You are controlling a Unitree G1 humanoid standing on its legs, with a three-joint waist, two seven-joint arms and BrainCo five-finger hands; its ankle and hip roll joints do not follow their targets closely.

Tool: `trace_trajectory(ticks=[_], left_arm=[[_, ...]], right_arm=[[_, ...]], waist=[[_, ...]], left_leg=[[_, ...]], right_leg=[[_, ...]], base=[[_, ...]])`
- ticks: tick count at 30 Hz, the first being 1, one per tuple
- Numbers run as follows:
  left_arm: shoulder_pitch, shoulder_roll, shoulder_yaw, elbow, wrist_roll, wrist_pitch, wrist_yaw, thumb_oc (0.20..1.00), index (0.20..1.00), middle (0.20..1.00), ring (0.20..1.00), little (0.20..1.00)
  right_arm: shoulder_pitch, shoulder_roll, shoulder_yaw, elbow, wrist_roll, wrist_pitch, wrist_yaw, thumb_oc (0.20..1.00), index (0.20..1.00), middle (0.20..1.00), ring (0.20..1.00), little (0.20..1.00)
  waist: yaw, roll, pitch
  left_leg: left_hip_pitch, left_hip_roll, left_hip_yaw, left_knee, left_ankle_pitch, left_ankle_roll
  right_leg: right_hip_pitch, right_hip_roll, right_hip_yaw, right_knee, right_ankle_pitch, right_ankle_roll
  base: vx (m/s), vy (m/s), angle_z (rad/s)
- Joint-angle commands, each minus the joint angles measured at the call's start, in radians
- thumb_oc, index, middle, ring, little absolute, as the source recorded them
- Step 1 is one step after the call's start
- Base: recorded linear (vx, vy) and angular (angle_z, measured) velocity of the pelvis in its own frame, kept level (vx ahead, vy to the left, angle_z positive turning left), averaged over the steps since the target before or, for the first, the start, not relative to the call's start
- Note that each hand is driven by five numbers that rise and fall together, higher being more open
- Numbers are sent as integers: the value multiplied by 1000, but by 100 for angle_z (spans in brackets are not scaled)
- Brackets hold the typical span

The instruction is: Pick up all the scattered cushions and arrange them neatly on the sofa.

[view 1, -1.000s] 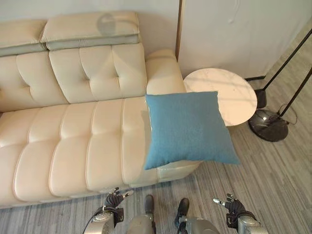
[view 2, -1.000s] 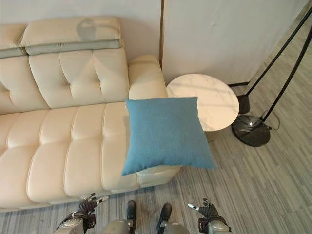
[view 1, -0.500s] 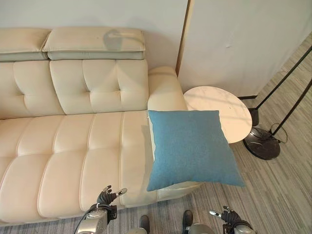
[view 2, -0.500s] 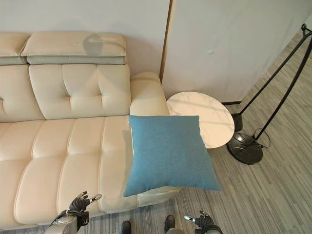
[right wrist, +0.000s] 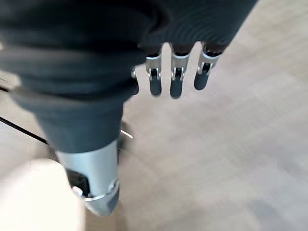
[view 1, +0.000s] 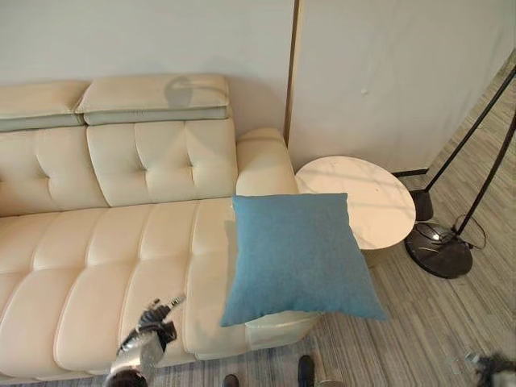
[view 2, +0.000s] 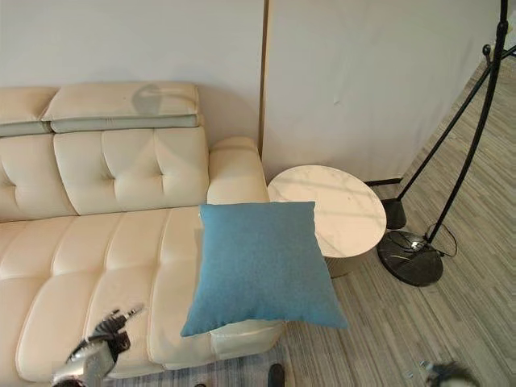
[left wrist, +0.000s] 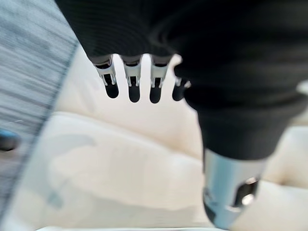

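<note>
Hovering over the sofa [view 1: 97, 250], left hand [view 1: 153, 316], fingers [left wrist: 134, 85] relaxed.

- Left hand [left wrist: 144, 72]: dark ribbed cover over back and wrist, a row of silver fingers [left wrist: 134, 82] with dark rounded tips.
- Its thumb [left wrist: 231, 192] is a silver tube with a dark rectangular opening near its end.
- Right hand [right wrist: 159, 62]: same dark ribbed cover, silver dark-tipped fingers [right wrist: 176, 79], silver thumb [right wrist: 94, 180].
</note>
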Motion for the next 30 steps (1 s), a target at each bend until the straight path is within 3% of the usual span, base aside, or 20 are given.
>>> trace_trajectory(ticks=[1, 4, 10, 18, 25, 30], left_arm=[[-163, 20, -7, 67, -97, -60, 35, 1000, 1000, 1000, 1000, 1000], [-206, 11, -28, 86, -130, -63, 49, 1000, 1000, 1000, 1000, 1000], [-406, -12, -160, 133, -163, -45, 87, 1000, 1000, 1000, 1000, 1000], [-559, -62, -251, 234, -193, -37, 108, 1000, 1000, 1000, 1000, 1000], [-595, -158, -345, 122, -199, -54, 105, 1000, 1000, 1000, 1000, 1000], [-566, -195, -491, -36, -123, -19, 32, 1000, 1000, 1000, 1000, 1000]], right_arm=[[-144, 41, 41, -77, 86, -41, -30, 1000, 1000, 1000, 1000, 1000], [-208, 91, 75, -99, 145, -51, -54, 1000, 1000, 1000, 1000, 1000], [-484, 237, 265, -168, 221, -38, -116, 1000, 1000, 1000, 1000, 1000], [-705, 314, 389, -88, 216, -10, -154, 1000, 1000, 1000, 1000, 1000], [-633, 443, 445, -243, 310, -63, -155, 1000, 1000, 1000, 1000, 1000], [-486, 460, 486, -315, 308, -58, -79, 1000, 1000, 1000, 1000, 1000]], waist=[[-17, 5, 25], [-22, 14, 31], [-25, 37, 85], [-18, 32, 124], [-29, 15, 171], [-33, 10, 192]], left_leg=[[-30, -43, 37, 0, -20, -4], [-45, -41, 40, 0, -17, -5], [-138, -44, 32, 0, 10, -7], [-215, -55, 27, 0, 32, -11], [-235, -58, 27, 0, 39, -11], [-237, -58, 22, 0, 39, -13]], right_leg=[[54, -32, -30, 4, -151, 52], [37, -32, -32, 4, -149, 51], [-56, -40, -32, 4, -124, 44], [-132, -46, -32, 4, -97, 39], [-151, -49, -30, 4, -89, 36], [-147, -51, -42, 4, -92, 37]], base=[[7, -4, -10], [-2, 6, -6], [-43, 22, 4], [-18, 25, 3], [-2, 5, 0], [0, 0, 0]])
